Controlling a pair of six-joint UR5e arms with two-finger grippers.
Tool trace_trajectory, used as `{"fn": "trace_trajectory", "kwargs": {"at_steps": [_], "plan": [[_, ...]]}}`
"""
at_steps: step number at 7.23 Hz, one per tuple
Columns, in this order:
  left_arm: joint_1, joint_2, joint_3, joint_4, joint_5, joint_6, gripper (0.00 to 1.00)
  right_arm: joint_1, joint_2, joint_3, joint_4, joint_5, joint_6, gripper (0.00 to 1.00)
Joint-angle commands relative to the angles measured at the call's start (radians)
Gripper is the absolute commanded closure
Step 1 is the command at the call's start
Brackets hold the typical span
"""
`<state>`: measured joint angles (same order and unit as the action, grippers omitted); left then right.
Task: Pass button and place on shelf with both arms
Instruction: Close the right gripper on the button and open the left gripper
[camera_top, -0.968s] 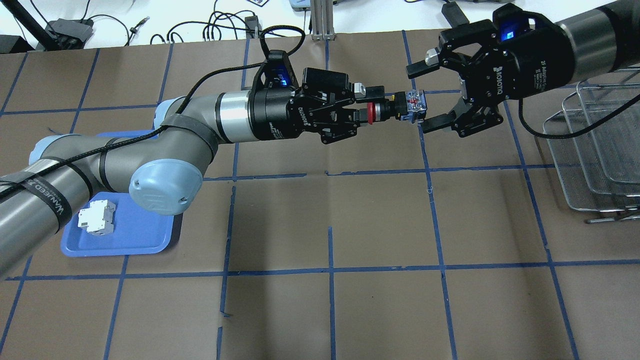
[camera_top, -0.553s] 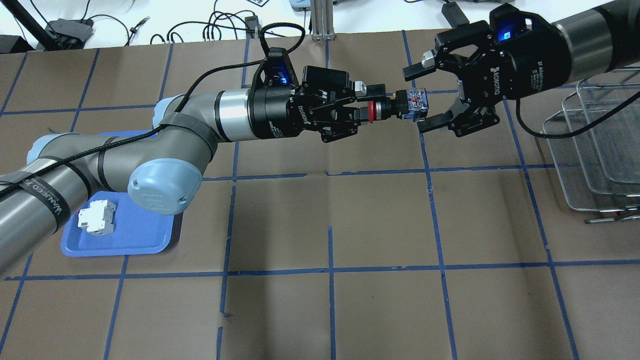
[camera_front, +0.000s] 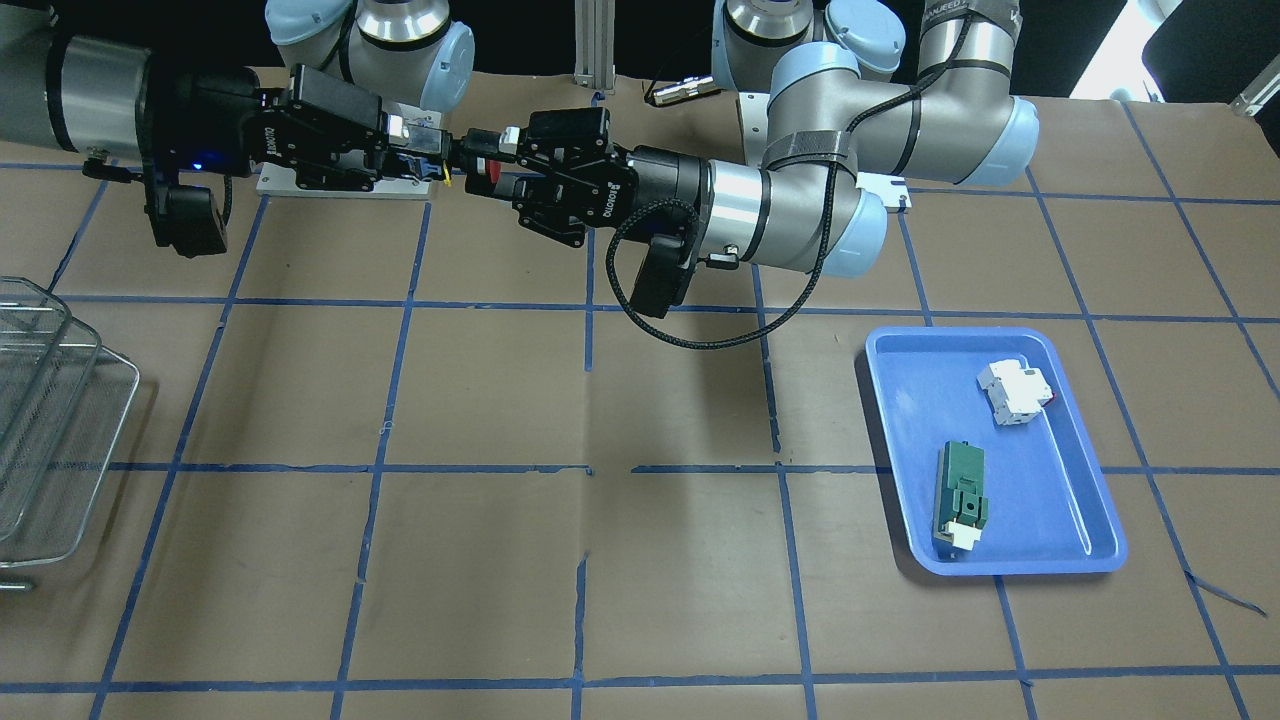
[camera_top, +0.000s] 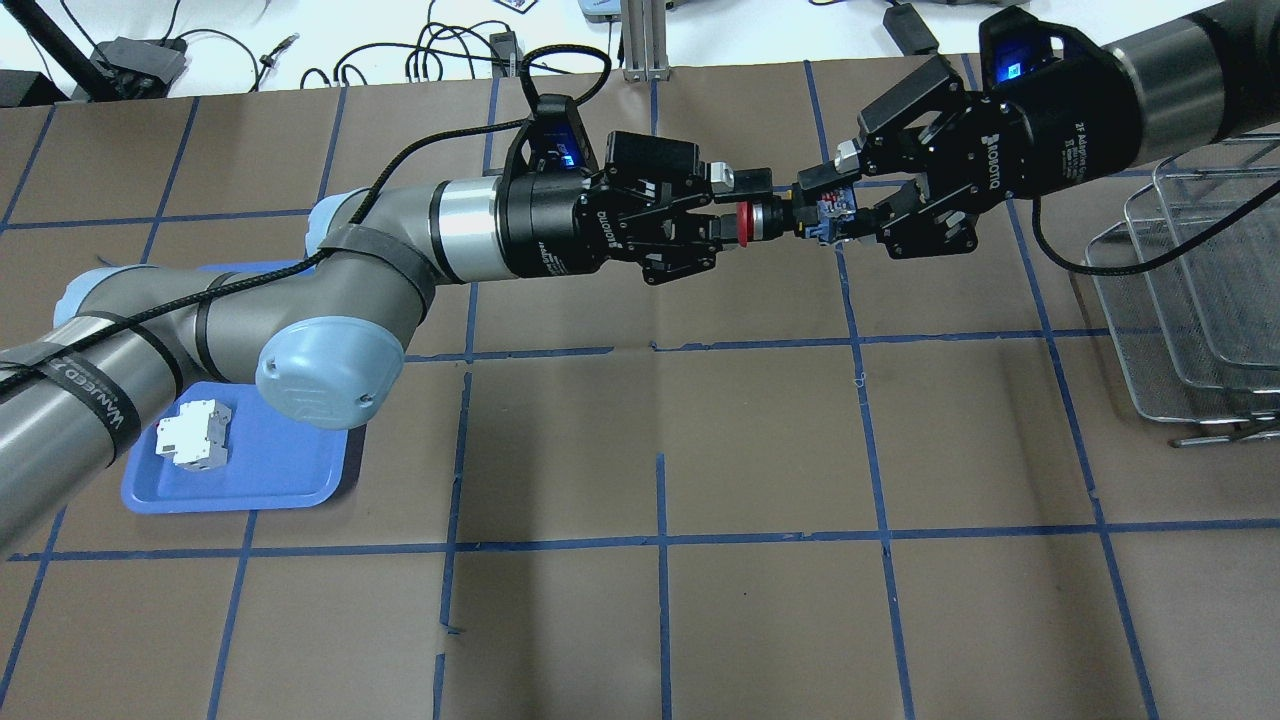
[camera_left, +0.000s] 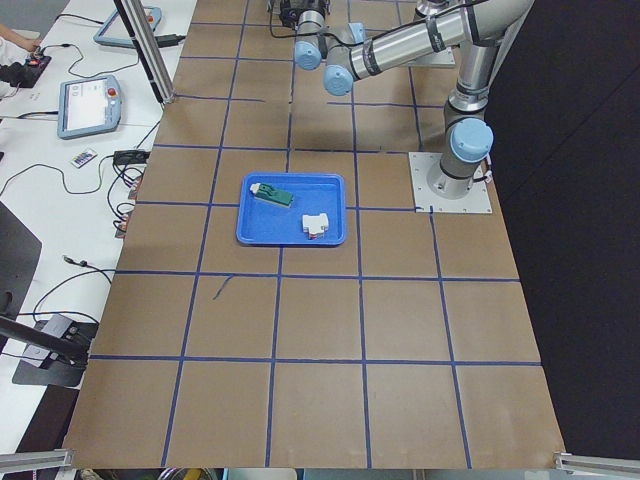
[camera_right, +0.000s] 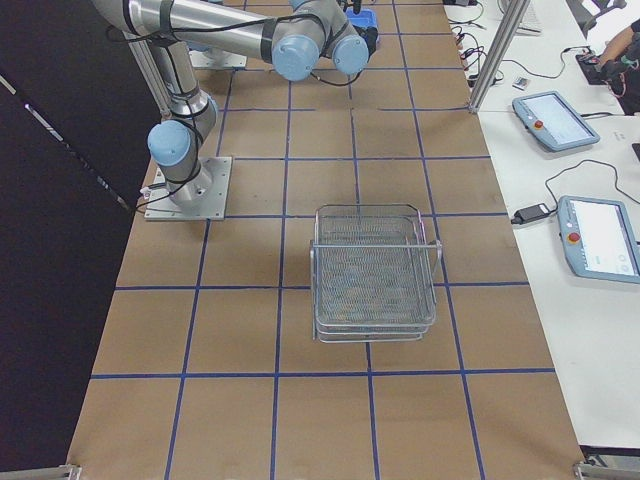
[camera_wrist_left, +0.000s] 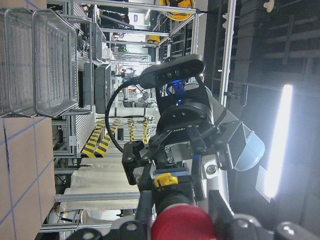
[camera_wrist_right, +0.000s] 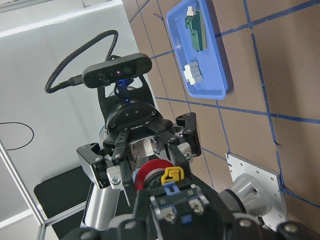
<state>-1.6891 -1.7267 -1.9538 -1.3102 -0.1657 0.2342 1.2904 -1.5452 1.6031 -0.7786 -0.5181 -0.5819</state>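
Note:
The button (camera_top: 775, 220) hangs in the air over the far middle of the table, lying level between both grippers. My left gripper (camera_top: 740, 208) is shut on its red cap end. My right gripper (camera_top: 828, 208) is shut on its blue-black body end. In the front-facing view the button (camera_front: 478, 160) sits between the right gripper (camera_front: 415, 162) and the left gripper (camera_front: 505, 170). The right wrist view shows the blue body (camera_wrist_right: 180, 205) close up with the red cap behind it. The wire-mesh shelf (camera_top: 1200, 300) stands on the table at the right, behind my right arm.
A blue tray (camera_top: 270, 480) lies at the left under my left arm. It holds a white breaker (camera_top: 195, 436) and a green block (camera_front: 960, 488). Cables and boxes lie beyond the table's far edge.
My right gripper was open around the button's blue end and has closed on it. My left gripper has kept its hold on the red cap end; the button has not moved.

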Motion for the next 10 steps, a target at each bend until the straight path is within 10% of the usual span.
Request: {"fn": "trace_trajectory", "kwargs": {"at_steps": [1, 2, 3, 7, 10], "plan": [[0.000, -0.001, 0.007, -0.001, 0.002, -0.010, 0.91, 0.000, -0.001, -0.002, -0.001, 0.001, -0.001, 0.85], [0.000, 0.001, 0.010, -0.001, 0.002, -0.010, 0.35, 0.000, -0.001, -0.002, -0.001, 0.001, 0.001, 0.85], [0.000, 0.004, 0.022, -0.001, 0.003, -0.027, 0.00, 0.000, -0.001, -0.003, -0.001, 0.001, 0.001, 0.85], [0.034, 0.007, 0.090, 0.000, 0.089, -0.148, 0.00, -0.005, -0.001, -0.017, -0.036, -0.023, 0.002, 0.85], [0.239, 0.013, 0.119, 0.042, 0.514, -0.222, 0.00, -0.031, -0.045, -0.075, -0.303, -0.378, 0.031, 0.85]]}}
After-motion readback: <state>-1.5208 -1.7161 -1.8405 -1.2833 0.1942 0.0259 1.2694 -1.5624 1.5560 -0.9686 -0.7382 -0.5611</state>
